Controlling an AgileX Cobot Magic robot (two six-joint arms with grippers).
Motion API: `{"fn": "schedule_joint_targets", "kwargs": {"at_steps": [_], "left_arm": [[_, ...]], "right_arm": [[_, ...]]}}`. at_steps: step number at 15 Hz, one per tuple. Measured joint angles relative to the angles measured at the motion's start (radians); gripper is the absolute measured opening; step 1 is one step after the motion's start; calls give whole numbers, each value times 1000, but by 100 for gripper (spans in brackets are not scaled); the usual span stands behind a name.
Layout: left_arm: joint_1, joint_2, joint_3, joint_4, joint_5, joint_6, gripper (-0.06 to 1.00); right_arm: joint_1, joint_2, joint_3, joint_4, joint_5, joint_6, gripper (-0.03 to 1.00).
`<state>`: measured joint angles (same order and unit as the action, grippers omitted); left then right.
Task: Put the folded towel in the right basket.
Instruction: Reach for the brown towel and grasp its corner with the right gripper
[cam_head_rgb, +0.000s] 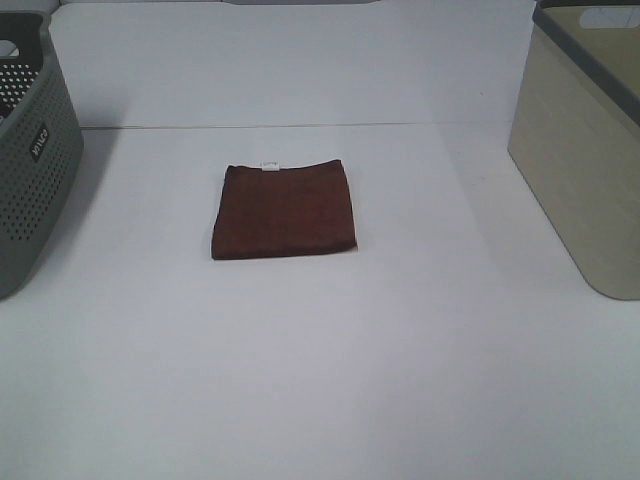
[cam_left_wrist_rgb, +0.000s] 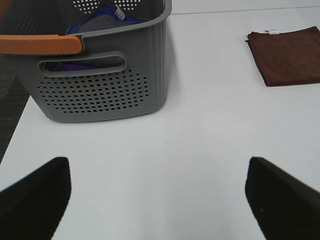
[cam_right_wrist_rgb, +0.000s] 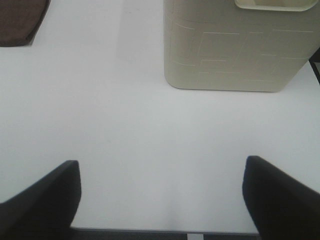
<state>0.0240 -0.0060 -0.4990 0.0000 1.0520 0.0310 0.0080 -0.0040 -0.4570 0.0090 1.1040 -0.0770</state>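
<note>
A folded dark brown towel (cam_head_rgb: 285, 209) with a small white tag lies flat in the middle of the white table. It also shows in the left wrist view (cam_left_wrist_rgb: 287, 55) and at a corner of the right wrist view (cam_right_wrist_rgb: 21, 20). The beige right basket (cam_head_rgb: 585, 140) stands at the table's right edge and shows in the right wrist view (cam_right_wrist_rgb: 240, 45). Neither arm shows in the exterior view. My left gripper (cam_left_wrist_rgb: 157, 200) is open and empty, well away from the towel. My right gripper (cam_right_wrist_rgb: 160, 200) is open and empty near the table's front edge.
A grey perforated basket (cam_head_rgb: 30, 160) stands at the left edge; in the left wrist view (cam_left_wrist_rgb: 100, 75) it has an orange handle and holds purple and grey cloth. The white table (cam_head_rgb: 330, 370) stretches in front of the towel.
</note>
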Motion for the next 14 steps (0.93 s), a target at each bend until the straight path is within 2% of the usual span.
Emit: {"fn": "schedule_joint_targets", "kwargs": {"at_steps": [14], "left_arm": [[0, 0, 0, 0, 0, 0, 88]], "right_arm": [[0, 0, 0, 0, 0, 0, 85]]}}
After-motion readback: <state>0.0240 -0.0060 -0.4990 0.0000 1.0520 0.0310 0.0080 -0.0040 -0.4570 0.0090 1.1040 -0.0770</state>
